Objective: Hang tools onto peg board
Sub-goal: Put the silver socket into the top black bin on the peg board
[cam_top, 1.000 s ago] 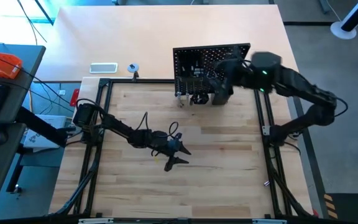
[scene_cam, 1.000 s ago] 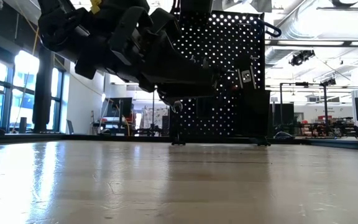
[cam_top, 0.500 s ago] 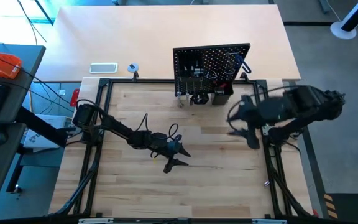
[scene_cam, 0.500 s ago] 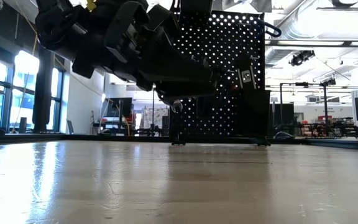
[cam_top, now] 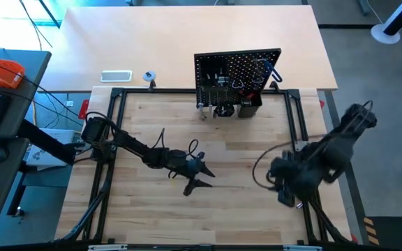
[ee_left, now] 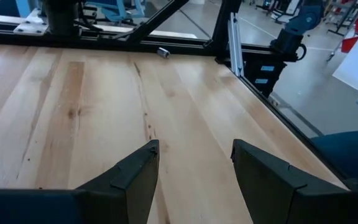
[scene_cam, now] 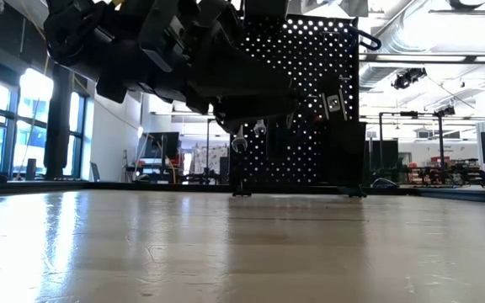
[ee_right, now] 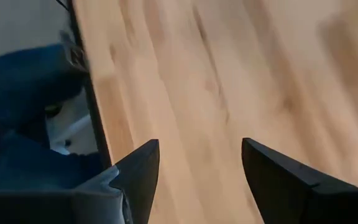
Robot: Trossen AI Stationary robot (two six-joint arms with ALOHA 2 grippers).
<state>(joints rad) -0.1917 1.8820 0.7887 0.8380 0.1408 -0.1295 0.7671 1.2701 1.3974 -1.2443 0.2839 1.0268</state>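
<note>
Tools (cam_top: 232,87) hung in a cluster on the peg board (cam_top: 237,68), which stood upright at the far edge of the bench (cam_top: 208,132), with a small black bin (cam_top: 250,106) on its front. No loose tool showed on the wood, so the hanging looked nearly or wholly done; the next move would call for finding any tool left, or else parking the arms. The left gripper (cam_top: 199,174) hovered over the middle of the bench, its fingers (ee_left: 135,177) spread with nothing between them. The right gripper (cam_top: 283,183) was moving quickly well above the wood near the right rail, well apart from the board, its fingers (ee_right: 138,171) also spread and empty. Beyond the frame lay a white flat rectangle (cam_top: 116,76) and a small tape roll (cam_top: 149,76). Nothing stood between either arm and the board.
</note>
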